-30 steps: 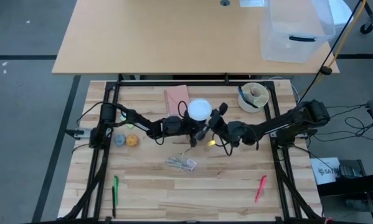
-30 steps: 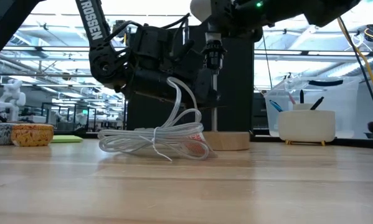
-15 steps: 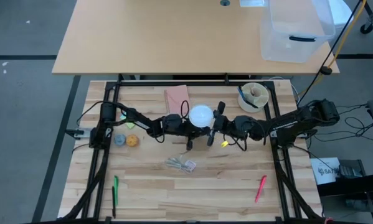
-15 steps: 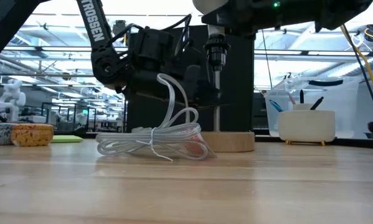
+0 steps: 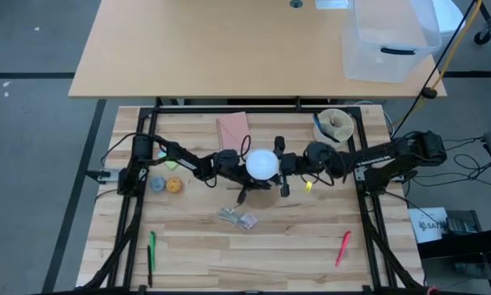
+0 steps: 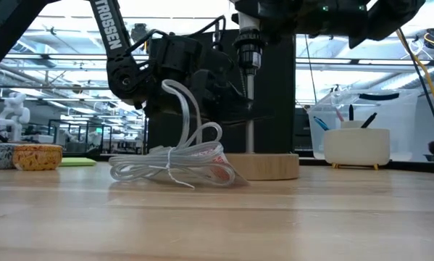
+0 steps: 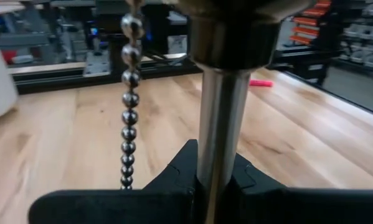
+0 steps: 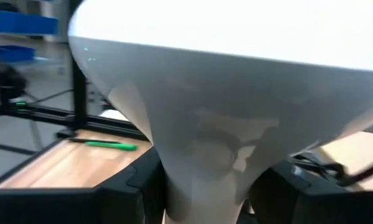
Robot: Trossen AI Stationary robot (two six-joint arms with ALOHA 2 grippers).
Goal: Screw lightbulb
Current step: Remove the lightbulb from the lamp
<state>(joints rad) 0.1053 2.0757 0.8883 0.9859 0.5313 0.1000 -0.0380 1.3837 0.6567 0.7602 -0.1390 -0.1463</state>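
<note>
1. White and frosted, the lightbulb (image 5: 261, 164) sits near the centre of the wooden table (image 5: 196, 246) in the high view, dome upward, between the two arms.
2. We find the right gripper (image 5: 283, 168) at the bulb's 3 o'clock side; its wrist view shows the tapering neck of the bulb (image 8: 205, 155) clamped between its dark fingers (image 8: 142, 183).
3. We find the left gripper (image 5: 238, 166) at the bulb's 9 o'clock side. Its wrist view shows its fingers (image 7: 174, 180) closed around a silvery metal stem (image 7: 218, 130), with a bead chain (image 7: 129, 112) hanging just beside that stem.
4. In the low view the stem (image 6: 250, 109) stands upright on a round wooden base (image 6: 267, 166), and the bulb's screw base (image 6: 248, 51) is directly above the stem's top. We cannot tell whether the threads are engaged.
5. A bundled white cord lies in front of the wooden base in the low view; from above it (image 5: 238, 217) lies at the bulb's 7 o'clock.
6. Elsewhere on the table: a pink pad (image 5: 233, 127) at 11 o'clock, a cream container (image 5: 335, 127) at 2 o'clock, a green pen (image 5: 152, 250) at 8 o'clock and a red pen (image 5: 342, 247) at 4 o'clock.
</note>
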